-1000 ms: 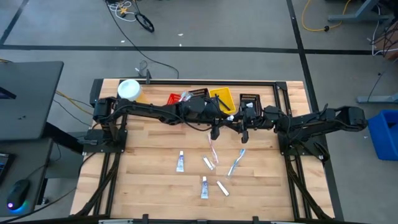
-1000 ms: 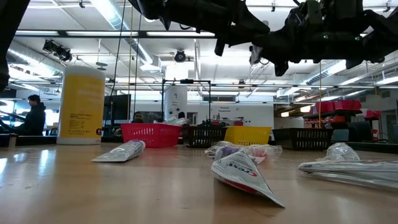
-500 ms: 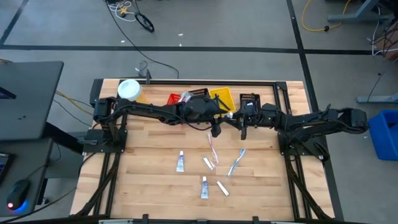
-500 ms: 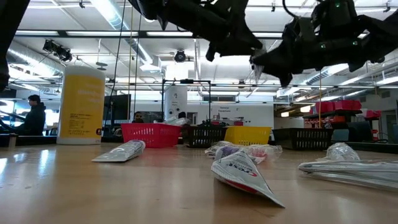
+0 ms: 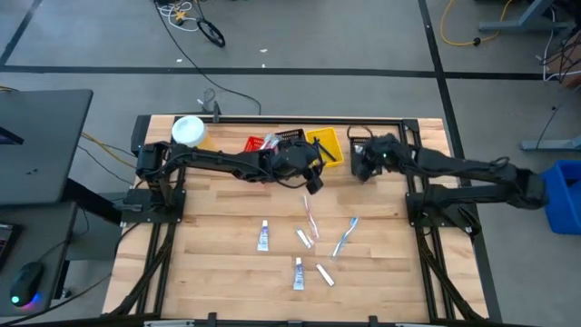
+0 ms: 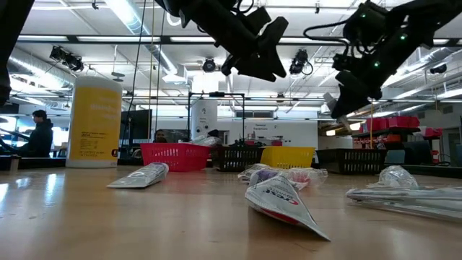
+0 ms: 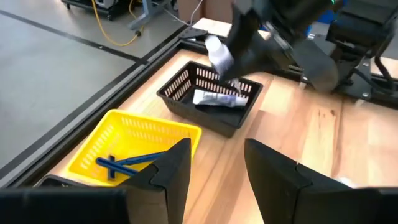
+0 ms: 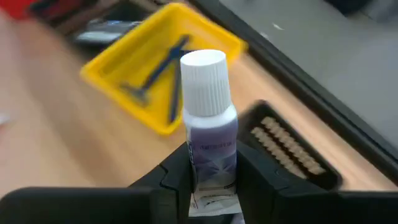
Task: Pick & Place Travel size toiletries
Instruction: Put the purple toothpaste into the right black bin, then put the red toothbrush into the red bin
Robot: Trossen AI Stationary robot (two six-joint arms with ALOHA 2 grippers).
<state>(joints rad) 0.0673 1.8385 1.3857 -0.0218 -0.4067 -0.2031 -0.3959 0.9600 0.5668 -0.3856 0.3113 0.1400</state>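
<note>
Right gripper [image 8: 208, 171] jaws clamp a white-capped tube [image 8: 208, 124]; left gripper [image 7: 214, 165] jaws gape (holding nothing).

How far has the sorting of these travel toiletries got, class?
Done: blue razors lie in the yellow bin, and a white tube lies in the black bin. In hand: the right claw grips a white-capped tube near that black bin. The left claw is open. Left: six items on the table.
</note>
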